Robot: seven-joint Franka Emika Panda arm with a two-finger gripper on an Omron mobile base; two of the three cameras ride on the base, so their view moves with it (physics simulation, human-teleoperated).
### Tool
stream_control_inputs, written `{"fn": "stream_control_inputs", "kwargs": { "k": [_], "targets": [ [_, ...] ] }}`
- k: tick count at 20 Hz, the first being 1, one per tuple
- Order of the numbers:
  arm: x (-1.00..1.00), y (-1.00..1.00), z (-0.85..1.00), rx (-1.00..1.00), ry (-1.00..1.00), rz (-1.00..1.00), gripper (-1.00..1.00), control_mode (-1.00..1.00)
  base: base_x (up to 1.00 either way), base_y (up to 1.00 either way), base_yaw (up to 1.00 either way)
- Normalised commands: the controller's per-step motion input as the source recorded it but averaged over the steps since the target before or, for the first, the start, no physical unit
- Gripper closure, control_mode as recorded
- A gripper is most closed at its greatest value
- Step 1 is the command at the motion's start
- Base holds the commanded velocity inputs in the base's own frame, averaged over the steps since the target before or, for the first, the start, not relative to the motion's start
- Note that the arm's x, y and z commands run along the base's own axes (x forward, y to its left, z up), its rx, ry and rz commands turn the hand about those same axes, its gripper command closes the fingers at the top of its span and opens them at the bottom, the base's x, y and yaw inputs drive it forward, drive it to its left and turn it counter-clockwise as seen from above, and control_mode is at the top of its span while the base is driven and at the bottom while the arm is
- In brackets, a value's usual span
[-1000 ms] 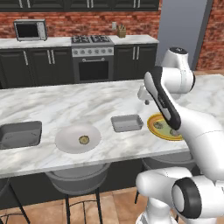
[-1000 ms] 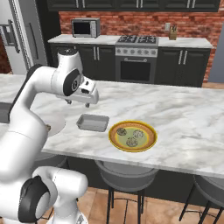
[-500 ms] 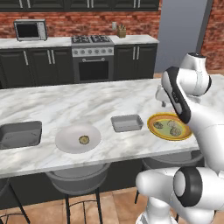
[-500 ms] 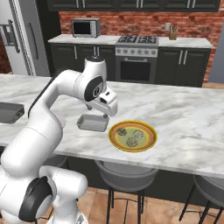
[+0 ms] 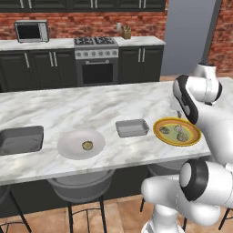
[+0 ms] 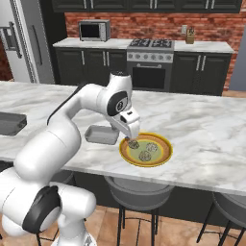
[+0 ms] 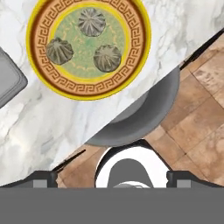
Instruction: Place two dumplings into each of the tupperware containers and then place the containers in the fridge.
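Observation:
Three tan-olive dumplings [image 7: 92, 22] [image 7: 59, 50] [image 7: 107, 57] lie on the yellow-rimmed plate [image 6: 163, 153] near the counter's front edge. A further dumpling [image 5: 87, 145] rests on the round white plate [image 5: 68, 148]. One grey tupperware container [image 5: 132, 128] [image 6: 102, 135] sits just left of the yellow plate and looks empty. The other container [image 5: 20, 139] [image 6: 10, 123] is far left. My gripper [image 6: 130, 136] [image 7: 112, 179] hangs open over the yellow plate's left rim, holding nothing. The fridge [image 6: 24, 43] stands at the back left.
A stove [image 5: 95, 59] and microwave [image 5: 31, 31] line the back wall of dark cabinets. Bar stools [image 6: 139, 192] stand under the counter's front edge [image 7: 131, 100]. Bare marble stretches behind and to the right of the plates [image 6: 211, 129].
The arm has swung right and toward the counter's front, from above the middle container to over the yellow plate. The jaws stayed open, widening slightly.

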Motion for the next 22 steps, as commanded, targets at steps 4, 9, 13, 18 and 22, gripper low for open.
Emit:
{"fn": "stream_control_inputs", "kwargs": {
  "k": [4, 9, 13, 18, 22],
  "targets": [
    [0.0, -0.21, -0.41, 0.0, 0.0, -0.05, -1.0, -1.0, 0.0, 0.0, 0.0],
    [0.13, -0.19, -0.36, 0.0, 0.0, 0.0, -1.0, -1.0, 0.0, 0.0, 0.0],
    [0.34, -0.25, -0.38, 0.0, 0.0, 0.0, -1.0, -1.0, 0.0, 0.0, 0.0],
    [0.43, -0.28, -0.33, 0.0, 0.0, 0.0, -1.0, -1.0, 0.0, 0.0, 0.0],
    [0.55, -0.13, -0.35, 0.0, 0.0, 0.0, -1.0, -1.0, 0.0, 0.0, 0.0]
  ]
}}
